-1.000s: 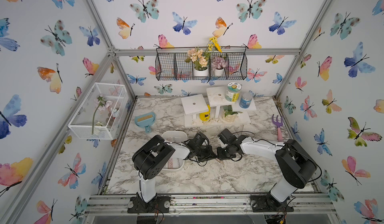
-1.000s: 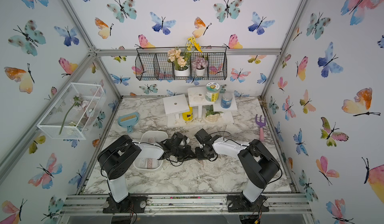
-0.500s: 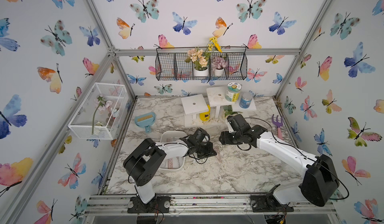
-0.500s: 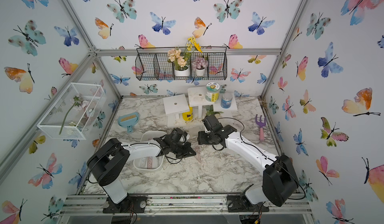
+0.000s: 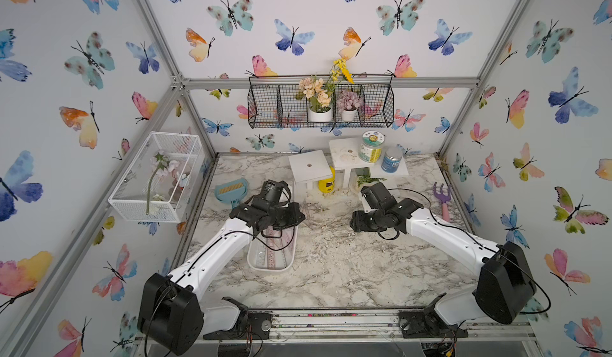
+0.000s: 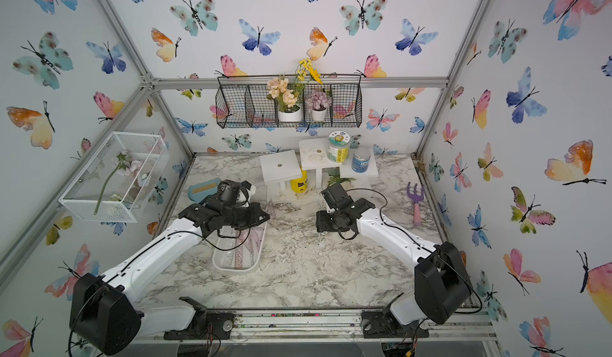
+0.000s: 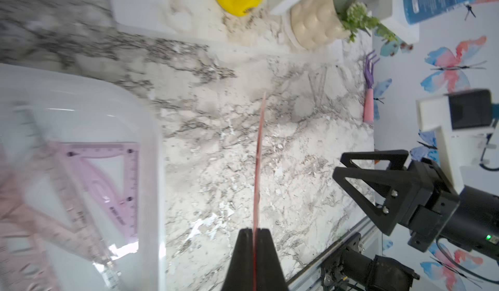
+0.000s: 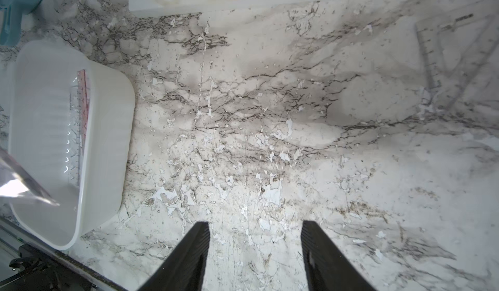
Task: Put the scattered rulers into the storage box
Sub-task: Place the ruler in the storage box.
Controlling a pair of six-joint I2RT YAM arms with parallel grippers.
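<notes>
- While the left claw is pinching it, a thin pink see-through ruler is standing on edge, its long axis running straight out from the fingertips over the table, near the box.
- Pink set squares are lying flat in that box.
- Right claw is hanging spread over the table, gripping nothing.

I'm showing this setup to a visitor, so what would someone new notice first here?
Probably the butterfly wallpaper on the walls. Then, over the marble table, the left gripper pinching a thin pink ruler edge-on beside the white storage box, where a pink set square lies, while the right gripper hangs open nearby.
</notes>
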